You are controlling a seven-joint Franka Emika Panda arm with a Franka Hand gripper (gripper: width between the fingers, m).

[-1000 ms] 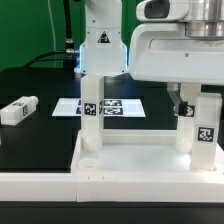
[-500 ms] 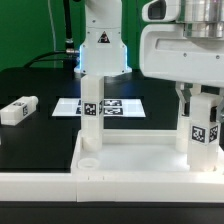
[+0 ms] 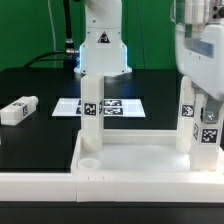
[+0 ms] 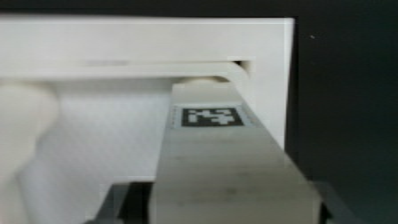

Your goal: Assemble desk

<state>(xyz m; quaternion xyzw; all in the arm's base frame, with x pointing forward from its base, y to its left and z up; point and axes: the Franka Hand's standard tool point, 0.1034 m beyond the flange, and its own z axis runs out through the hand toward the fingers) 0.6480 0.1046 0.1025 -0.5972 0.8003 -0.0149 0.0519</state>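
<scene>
Gripper [image 4: 217,206] clamped on upright leg [image 4: 222,150] in slab [image 3: 130,152] corner socket, prob. mid-screwing; next needs release & regrip.

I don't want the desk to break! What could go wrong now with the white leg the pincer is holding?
The short square white plastic leg gripped by the pincer may not be fully seated in the corner of the wide white rimmed slab. If it were let go now, it might tip over. Pushing or twisting it could also shove the slab and perhaps wobble the other upright white legs.
</scene>
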